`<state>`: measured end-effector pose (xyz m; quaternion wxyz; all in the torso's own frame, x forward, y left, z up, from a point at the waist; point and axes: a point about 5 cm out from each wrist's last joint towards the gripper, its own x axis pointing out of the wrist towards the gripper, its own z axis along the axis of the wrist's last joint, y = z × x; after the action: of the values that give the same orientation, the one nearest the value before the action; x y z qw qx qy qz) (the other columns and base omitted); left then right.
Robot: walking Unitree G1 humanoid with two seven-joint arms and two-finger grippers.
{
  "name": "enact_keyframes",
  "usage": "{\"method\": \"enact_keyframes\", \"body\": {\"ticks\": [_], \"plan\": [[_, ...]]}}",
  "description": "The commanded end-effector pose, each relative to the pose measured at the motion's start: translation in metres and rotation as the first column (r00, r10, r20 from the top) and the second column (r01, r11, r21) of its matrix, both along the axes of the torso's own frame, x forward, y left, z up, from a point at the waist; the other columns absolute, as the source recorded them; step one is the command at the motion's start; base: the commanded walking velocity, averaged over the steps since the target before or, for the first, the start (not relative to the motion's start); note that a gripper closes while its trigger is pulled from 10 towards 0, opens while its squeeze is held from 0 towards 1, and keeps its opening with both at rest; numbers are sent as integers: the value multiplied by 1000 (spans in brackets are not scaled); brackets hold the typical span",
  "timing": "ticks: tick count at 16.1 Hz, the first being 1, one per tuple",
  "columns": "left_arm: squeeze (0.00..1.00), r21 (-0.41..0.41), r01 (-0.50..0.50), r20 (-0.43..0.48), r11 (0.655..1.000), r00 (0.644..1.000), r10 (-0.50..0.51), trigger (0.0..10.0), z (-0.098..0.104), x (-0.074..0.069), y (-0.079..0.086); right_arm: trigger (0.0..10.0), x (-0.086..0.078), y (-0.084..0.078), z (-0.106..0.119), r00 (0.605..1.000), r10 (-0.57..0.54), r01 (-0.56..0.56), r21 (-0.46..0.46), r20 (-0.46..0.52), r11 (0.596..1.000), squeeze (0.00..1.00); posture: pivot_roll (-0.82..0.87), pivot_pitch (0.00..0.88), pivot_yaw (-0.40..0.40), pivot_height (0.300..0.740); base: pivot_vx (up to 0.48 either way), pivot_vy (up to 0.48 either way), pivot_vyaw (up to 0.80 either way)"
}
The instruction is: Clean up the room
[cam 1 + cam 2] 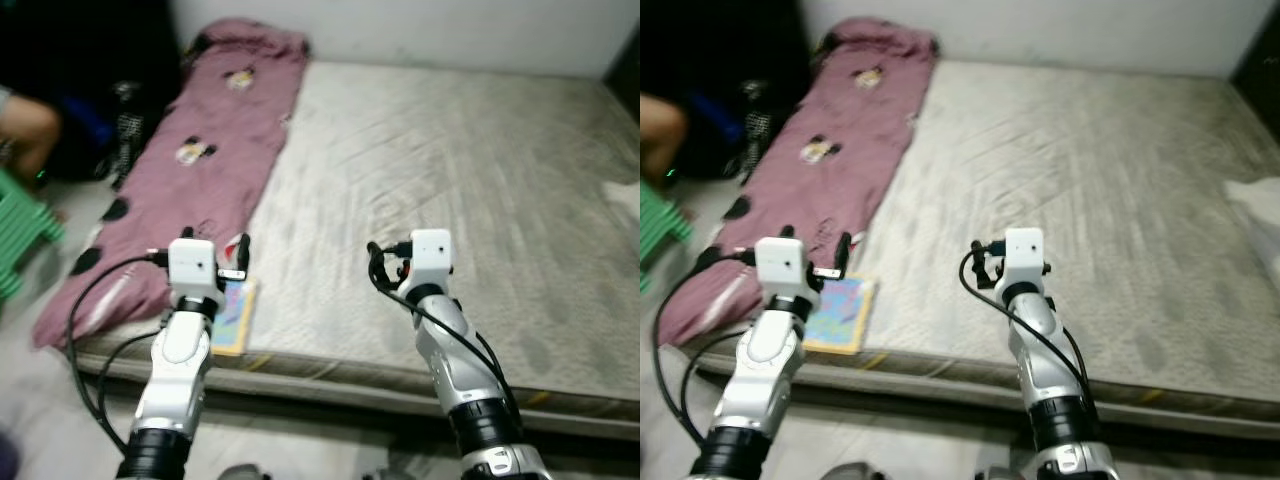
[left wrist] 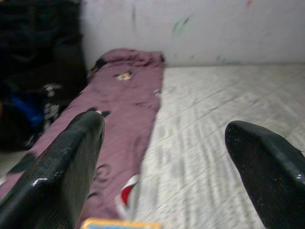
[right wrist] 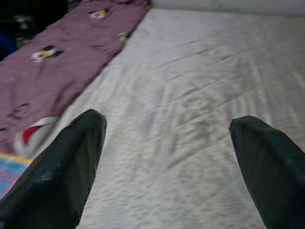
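Book [image 1: 840,314] first: it lies flat at the near edge of the mattress [image 1: 480,190], touching the lower end of the purple blanket [image 1: 200,170], and it looks like the nearest thing to tidy. The left gripper [image 1: 232,262] hovers right above it, fingers [image 2: 62,162] spread wide apart and holding nothing, so this reads as the approach to a pickup. A flat book on a soft bed gives little to bite on; my call is to come down at its free edge by the mattress border, where one finger can slip under, and to keep clear of the blanket so no cloth gets pinched. The right gripper [image 1: 385,265] waits above bare mattress beside it, fingers [image 3: 62,162] also wide apart and empty. Further out, the blanket runs up the left side to the wall [image 2: 214,28], something white [image 1: 625,195] sits at the bed's right edge, and a green stool [image 1: 20,245] stands on the floor at left.
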<state>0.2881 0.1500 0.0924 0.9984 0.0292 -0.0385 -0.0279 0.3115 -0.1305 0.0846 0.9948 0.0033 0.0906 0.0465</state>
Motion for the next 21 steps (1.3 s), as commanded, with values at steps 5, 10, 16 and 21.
{"method": "enact_keyframes", "body": {"ticks": [5, 10, 16, 21], "plan": [[0, 4, 18, -9, 1000, 1000, -18, 10000, 1, 1, -5, 10000, 1, -8, -2, 1000, -23, 23, -13, -15, 1000, 0, 54, 0, 7, 740, 217, 0, 0], [0, 0, 36, -17, 999, 999, -36, 10000, 0, 2, -7, 10000, 0, -8, -3, 999, -28, 27, -15, -19, 1000, 0, 52, 0, 8, 740, 50, 0, 0], [0, -3, 40, -24, 999, 999, -40, 10000, -1, 1, -7, 10000, 0, -8, -6, 999, -32, 32, -16, -35, 999, 0, 54, 0, 10, 740, 284, 0, -490], [0, -16, 4, -15, 1000, 1000, -4, 10000, -1, 1, -9, 10000, -1, -7, -5, 999, -25, 24, -17, -32, 1000, 0, 55, 0, 9, 740, 0, 0, 0]]}}
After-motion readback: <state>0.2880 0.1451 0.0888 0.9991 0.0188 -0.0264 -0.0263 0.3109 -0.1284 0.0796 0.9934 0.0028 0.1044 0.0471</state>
